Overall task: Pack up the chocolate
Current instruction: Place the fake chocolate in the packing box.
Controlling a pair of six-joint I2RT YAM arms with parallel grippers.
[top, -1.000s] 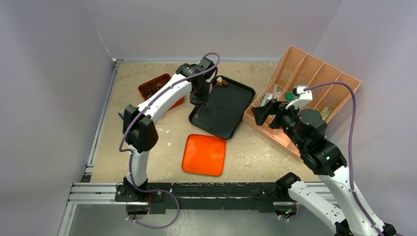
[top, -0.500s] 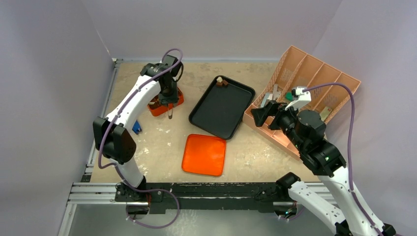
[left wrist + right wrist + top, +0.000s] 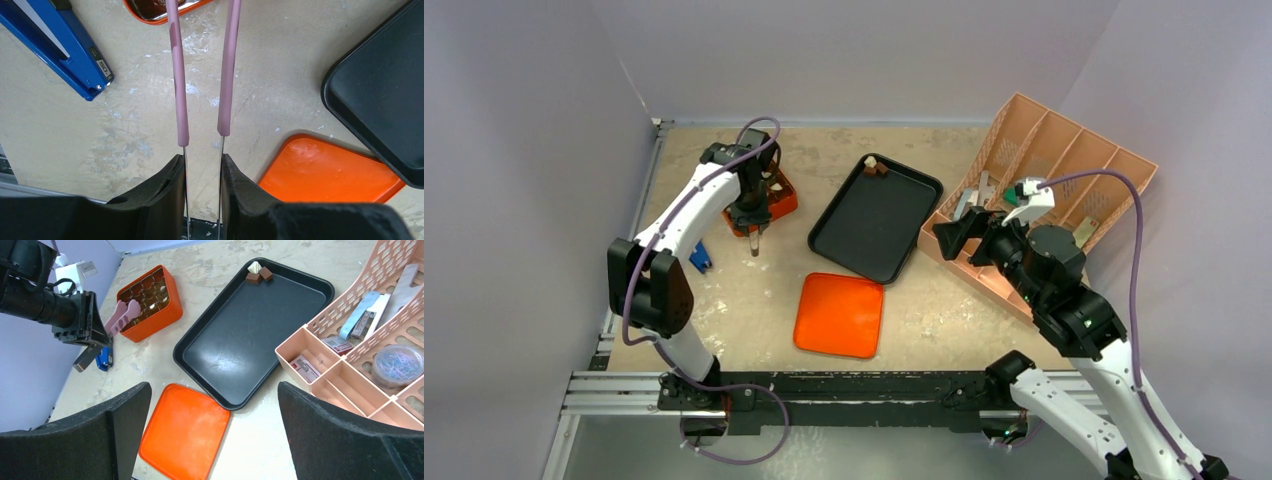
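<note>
Three pieces of chocolate (image 3: pixel 259 272), two brown and one cream, sit in the far corner of the black tray (image 3: pixel 235 355). The orange compartmented box (image 3: pixel 150 302) stands left of the tray, with cream pieces in a few cells. My left gripper (image 3: pixel 201 159) is shut on pink-tipped tongs (image 3: pixel 122 315), which reach to the box's near-left edge. The tips stand apart, and I cannot make out a piece between them. My right gripper (image 3: pixel 214 390) hangs wide open and empty, high above the table near the tray's right side.
A flat orange lid (image 3: pixel 839 314) lies near the front, below the tray. A blue stapler (image 3: pixel 65 45) lies left of the box. A pink organiser (image 3: pixel 1044 190) with office items leans at the right. Walls close in the left and back.
My left arm has swung left from the black tray to the orange box, carrying the tongs. The right arm has stayed where it was.
</note>
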